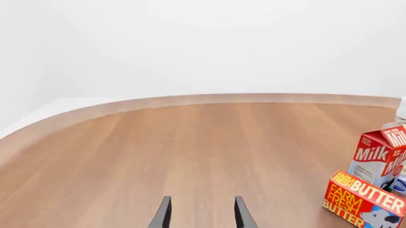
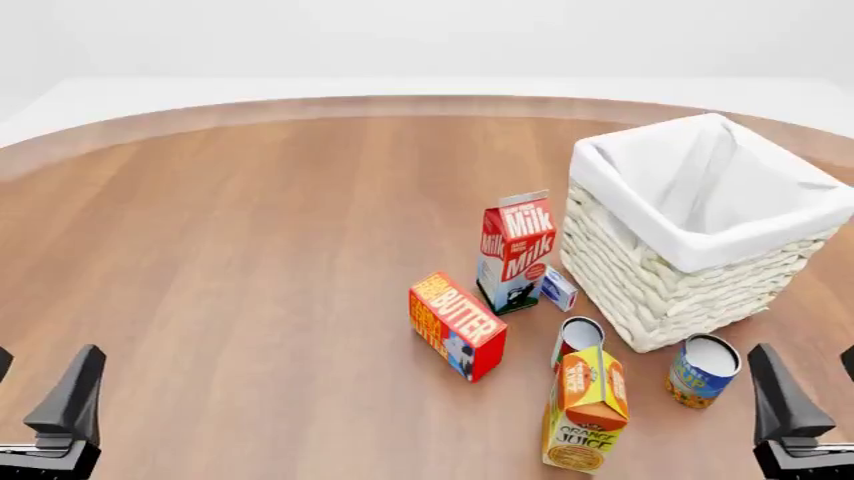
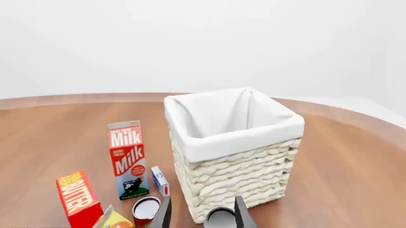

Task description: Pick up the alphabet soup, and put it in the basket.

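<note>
Both pincers, left pincer point(image 2: 40, 400) and right pincer point(image 2: 814, 395), were matte black with slim, tapered, blade-like fingers point(image 1: 163, 213).

Worktop point(image 2: 240, 250): wood-grain surface, warm brown, curved far edge with a paler rim band. Beyond the edge, a pale white floor point(image 2: 120, 95) meets a plain white wall point(image 2: 427, 35). Lighting even and diffuse; shadows on the wood soft.

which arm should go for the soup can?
Right. The soup stands just ahead of the right gripper, beside the basket. The left gripper sits across the table, with the butter and juice between.
</note>
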You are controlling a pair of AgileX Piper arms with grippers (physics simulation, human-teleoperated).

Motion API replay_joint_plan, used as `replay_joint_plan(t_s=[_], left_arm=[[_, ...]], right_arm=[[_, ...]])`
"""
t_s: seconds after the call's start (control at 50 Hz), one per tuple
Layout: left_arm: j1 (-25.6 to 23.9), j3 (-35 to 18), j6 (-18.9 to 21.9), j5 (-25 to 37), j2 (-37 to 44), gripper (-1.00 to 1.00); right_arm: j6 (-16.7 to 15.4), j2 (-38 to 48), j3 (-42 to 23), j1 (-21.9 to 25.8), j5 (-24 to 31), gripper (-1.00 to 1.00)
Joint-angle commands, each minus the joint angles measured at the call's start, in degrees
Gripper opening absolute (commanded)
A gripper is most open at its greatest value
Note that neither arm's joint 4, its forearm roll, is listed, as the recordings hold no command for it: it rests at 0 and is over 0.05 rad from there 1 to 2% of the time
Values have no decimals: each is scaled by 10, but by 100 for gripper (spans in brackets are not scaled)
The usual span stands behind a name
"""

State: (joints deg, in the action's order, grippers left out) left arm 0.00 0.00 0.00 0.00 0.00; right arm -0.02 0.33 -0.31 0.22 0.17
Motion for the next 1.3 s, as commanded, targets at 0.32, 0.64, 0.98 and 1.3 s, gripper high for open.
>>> replay_joint_plan(t_s=[0.32,0.64,0.98,1.3], left_arm=[[0,0,0,0,0,100],[0,0,0,0,0,100],[0,0,0,0,0,100],[0,0,0,0,0,100]], right_arm=[[-13,-2,-82,19,102,100],[-37,-3,-146,23,202,100],[-58,19,-179,34,275,100],[-80,26,-168,11,299,100]])
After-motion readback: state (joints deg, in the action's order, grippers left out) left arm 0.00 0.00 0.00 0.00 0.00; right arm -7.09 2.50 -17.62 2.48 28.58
